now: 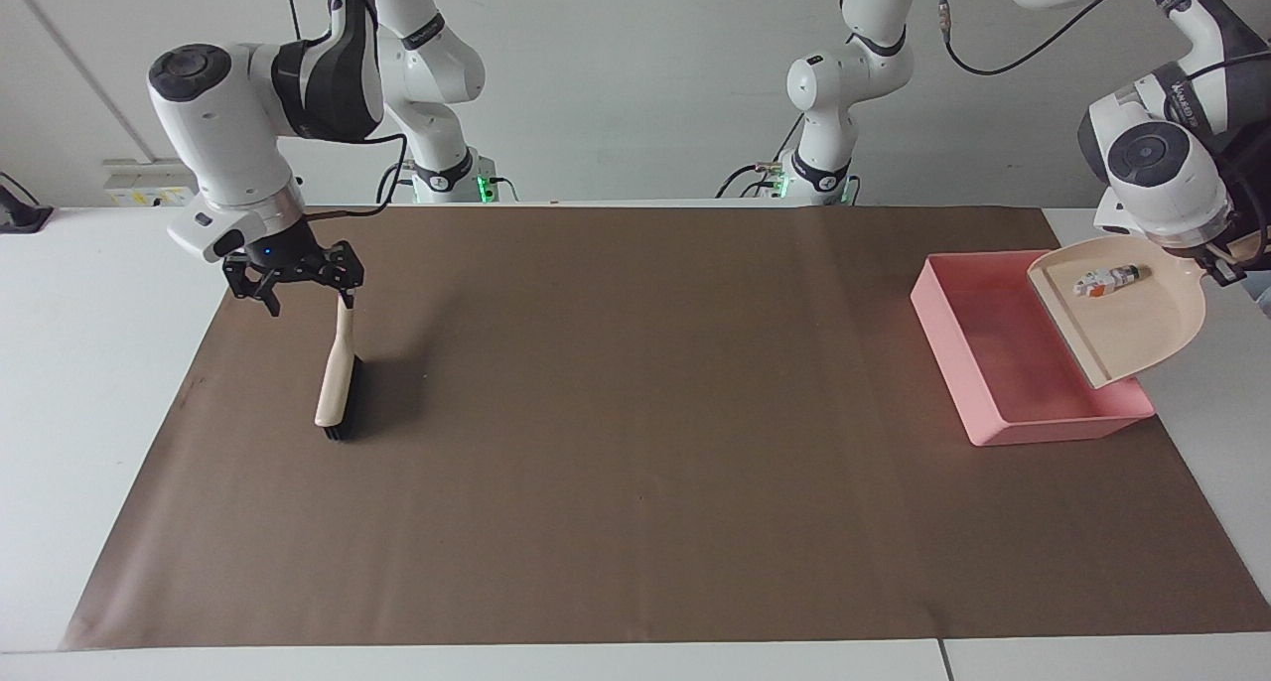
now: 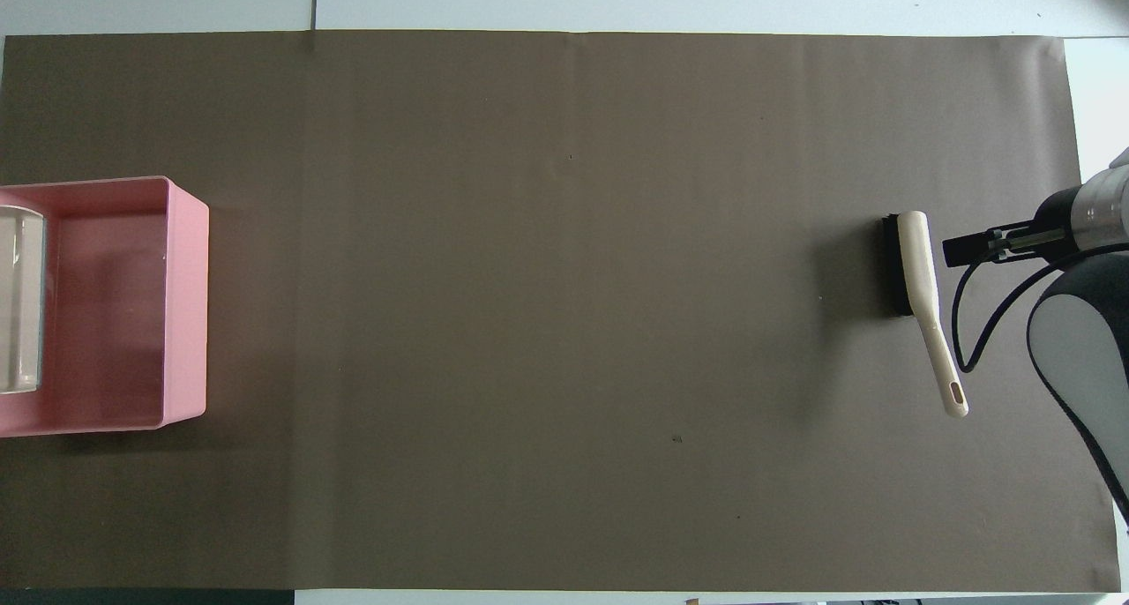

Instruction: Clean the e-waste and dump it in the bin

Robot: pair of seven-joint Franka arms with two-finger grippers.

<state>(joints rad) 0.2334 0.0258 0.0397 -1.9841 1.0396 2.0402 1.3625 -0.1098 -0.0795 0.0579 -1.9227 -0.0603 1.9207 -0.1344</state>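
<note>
1. The left end effector (image 1: 1219,269) was seen pinching the handle of the dustpan (image 1: 1132,319), which was held tilted over the bin (image 1: 978,363).
2. The bin, a pink tray, was set on the brown paper (image 1: 635,463) at the left arm's end of the bench (image 1: 89,383).
3. One piece of e-waste (image 1: 1104,280), white with an orange mark, was seen lying in the dustpan near its handle end.
4. The second, dark piece could not be made out in either view.
5. The right end effector (image 1: 291,286) was found with fingers spread, raised over the bristle end of the brush (image 1: 336,388) and clear of it.
6. The brush was left lying on the paper at the right arm's end, bristles down, well apart from the bin.
</note>
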